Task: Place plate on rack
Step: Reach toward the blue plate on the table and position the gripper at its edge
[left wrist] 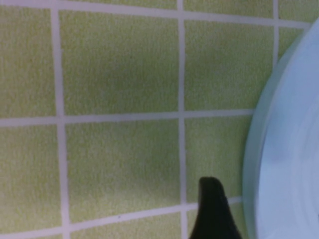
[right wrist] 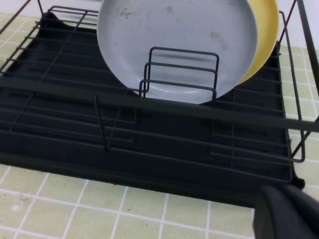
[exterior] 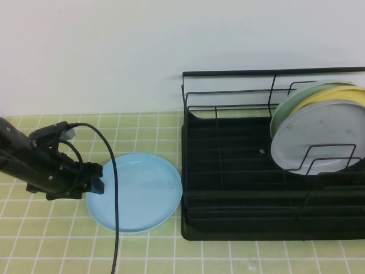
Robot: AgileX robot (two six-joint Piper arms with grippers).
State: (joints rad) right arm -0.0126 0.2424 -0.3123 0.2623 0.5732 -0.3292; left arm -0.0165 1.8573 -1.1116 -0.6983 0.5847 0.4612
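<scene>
Lying flat on the desk (exterior: 57, 240) just beside the rack (exterior: 228, 188), the blue plate (exterior: 142, 191) was not yet gripped. The left pincer (exterior: 96, 178) was set wide at the rim farthest from the rack, presumably to straddle it. The right pincer (right wrist: 288, 213) was seen closed, before the rack's front.

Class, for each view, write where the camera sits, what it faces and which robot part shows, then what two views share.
High: raised on the robot's side, looking down at the table; left gripper at the blue plate's left edge.
Left wrist: faces down at tiles and that plate's rim; left gripper partly shows.
Right wrist: faces the dish rack and grey plate; right gripper shows before the rack.
Shared: high and right wrist show the rack.
</scene>
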